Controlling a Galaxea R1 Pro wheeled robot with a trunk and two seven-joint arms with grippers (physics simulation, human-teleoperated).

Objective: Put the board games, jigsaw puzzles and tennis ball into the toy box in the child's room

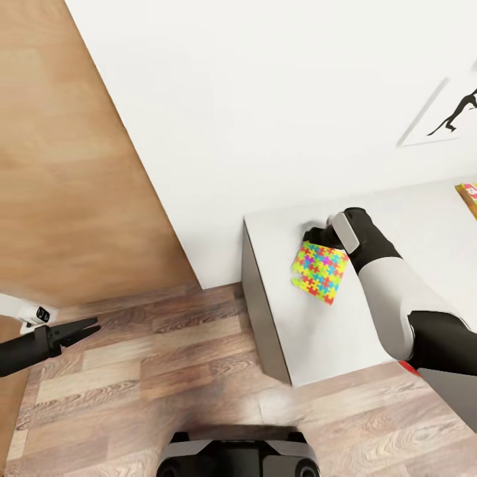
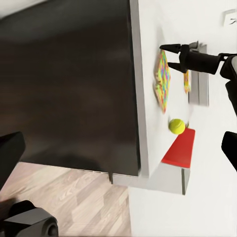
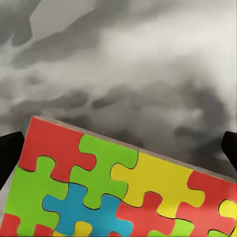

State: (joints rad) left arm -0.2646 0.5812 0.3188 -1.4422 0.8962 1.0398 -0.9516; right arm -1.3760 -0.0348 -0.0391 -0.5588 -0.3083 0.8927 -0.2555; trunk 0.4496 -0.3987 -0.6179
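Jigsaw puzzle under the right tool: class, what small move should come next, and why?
Probably lower the right tool a little further and close on the jigsaw puzzle's far edge. Its fingers look spread, one on either side of the puzzle in the right wrist view, and the puzzle seems to lie flat on the table, not yet gripped.

Matt pale grey counter (image 1: 318, 331) carries a smooth, card-like jigsaw puzzle (image 1: 320, 271) in bright print; at 7 o'clock, the wood-grain plank floor (image 1: 165, 371) shows a soft sheen. The tennis ball (image 2: 177, 126) looks fuzzy yellow.
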